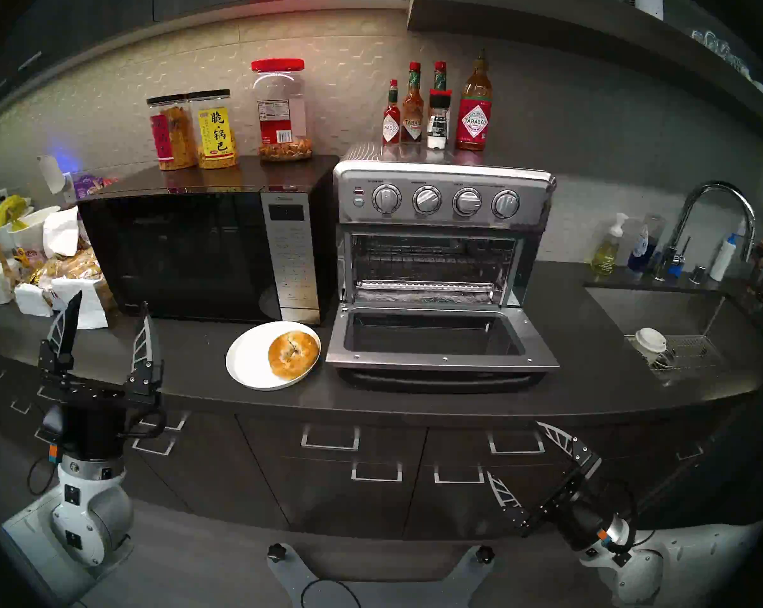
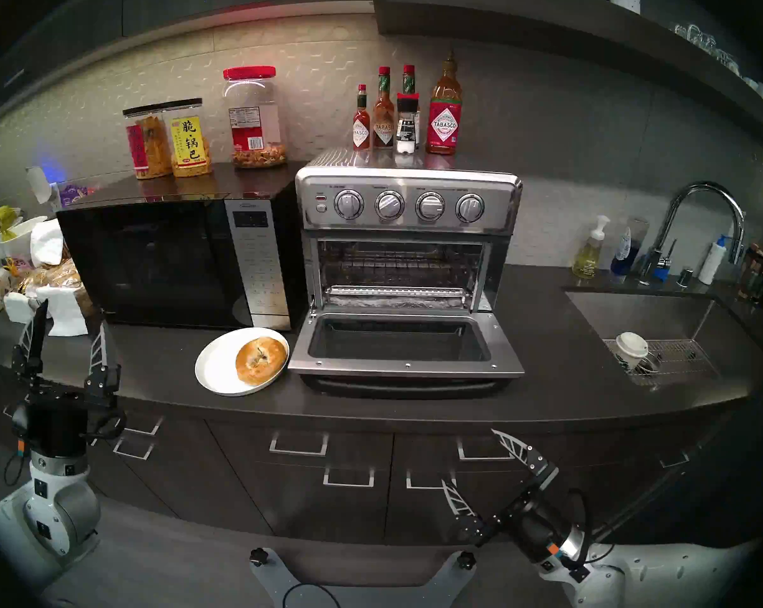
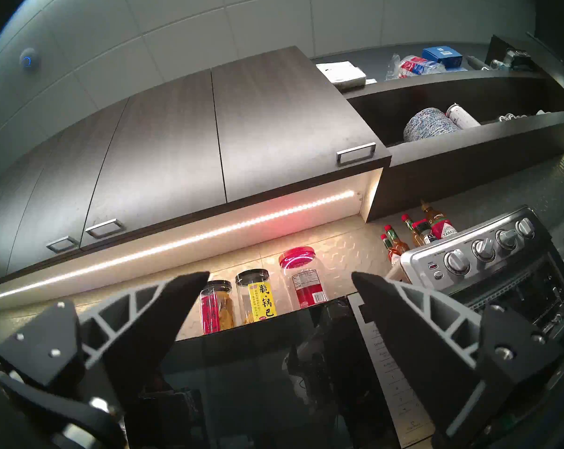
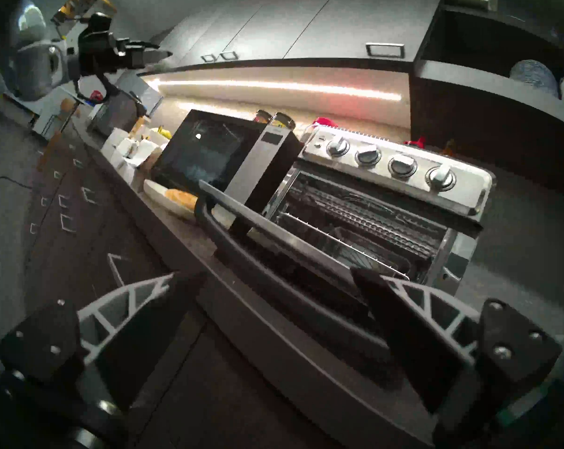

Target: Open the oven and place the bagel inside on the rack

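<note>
oven door: the oven (image 1: 443, 260) stands open, its door (image 1: 441, 341) folded down flat over the counter (image 1: 414, 401), handle toward the robot
rack: the rack (image 1: 432, 287) sits low in the cavity, bare, its bars running side to side across the opening
bagel: the bagel (image 1: 293, 349) lies crust up on the white plate (image 1: 250, 361), just left of the lowered door and in front of the microwave (image 1: 195, 256)
left gripper: the left gripper (image 1: 103, 326) hangs over the counter's left end, fingers spread wide and empty, tips tilted up toward the wall
right gripper: the right gripper (image 1: 524, 453) is below the counter edge in front of the drawers, fingers wide apart, holding nothing
direction: from the left gripper the bagel lies to its right and a little lower; from the right gripper it lies up and to the left, past the door's near corner
nearer arm: by my reading the left arm has the clearer path, since the door does not stand between it and the plate
next: pick up the bagel, not yet touched
</note>
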Robot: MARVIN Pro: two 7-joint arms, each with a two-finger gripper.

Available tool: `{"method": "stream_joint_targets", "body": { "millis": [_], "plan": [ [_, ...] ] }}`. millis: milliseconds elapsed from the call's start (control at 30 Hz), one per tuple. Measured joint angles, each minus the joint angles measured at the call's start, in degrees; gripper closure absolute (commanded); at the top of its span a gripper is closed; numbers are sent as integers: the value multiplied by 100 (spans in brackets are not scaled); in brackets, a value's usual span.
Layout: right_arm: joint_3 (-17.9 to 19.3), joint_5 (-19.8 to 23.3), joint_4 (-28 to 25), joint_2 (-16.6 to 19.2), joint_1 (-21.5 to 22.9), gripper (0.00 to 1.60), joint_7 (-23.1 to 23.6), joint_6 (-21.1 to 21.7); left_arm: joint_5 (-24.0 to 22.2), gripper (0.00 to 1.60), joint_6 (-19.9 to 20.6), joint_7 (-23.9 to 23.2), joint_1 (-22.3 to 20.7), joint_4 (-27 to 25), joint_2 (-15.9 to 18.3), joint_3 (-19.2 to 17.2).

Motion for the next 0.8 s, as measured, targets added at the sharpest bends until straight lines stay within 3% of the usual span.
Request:
{"method": "stream_joint_targets", "body": {
  "millis": [167,433,667,800],
  "plan": [
    [276,-108,-264,337,-367,0,-329,-258,0,0,0,0,1,-2,0,-3],
    [721,-135,-476,647,-776,0,-182,-401,1,0,0,0,10,-4,0,-6],
    [1092,348,-795,830,-881,0,93,-364,1,0,0,0,20,-4,0,-7],
    [1209,722,-1043,905,-846,0,476,-108,1,0,0,0,23,-4,0,-7]
  ]
}}
